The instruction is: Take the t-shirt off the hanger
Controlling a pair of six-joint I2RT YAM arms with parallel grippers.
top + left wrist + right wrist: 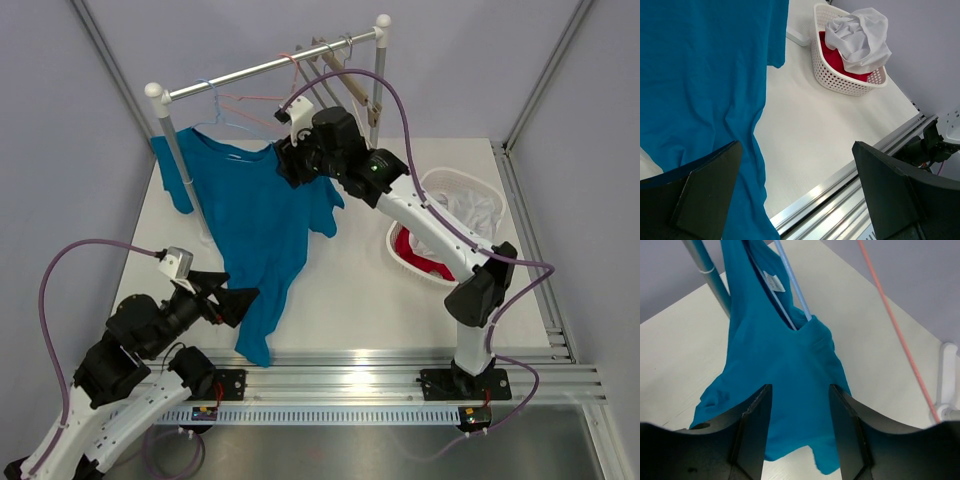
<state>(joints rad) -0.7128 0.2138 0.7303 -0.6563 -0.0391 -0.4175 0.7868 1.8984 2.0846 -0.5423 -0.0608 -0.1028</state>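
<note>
A teal t-shirt (250, 220) hangs from a light blue wire hanger (213, 108) on the rack's rail, its lower hem trailing onto the table. My right gripper (285, 160) is at the shirt's right shoulder. In the right wrist view its jaws stand apart (800, 387) with the t-shirt (780, 370) beyond them and nothing pinched; the hanger's arm (792, 285) pokes out of the collar. My left gripper (240, 298) is wide open beside the lower hem. In the left wrist view (796, 147) the t-shirt (695, 75) passes by the left finger.
The rack's rail (270, 68) also carries a pink hanger (268, 98) and wooden hangers (335, 65); its post (175, 150) stands left of the shirt. A white basket (432, 180) with red and white clothes sits at the right. An aluminium rail (400, 365) runs along the front.
</note>
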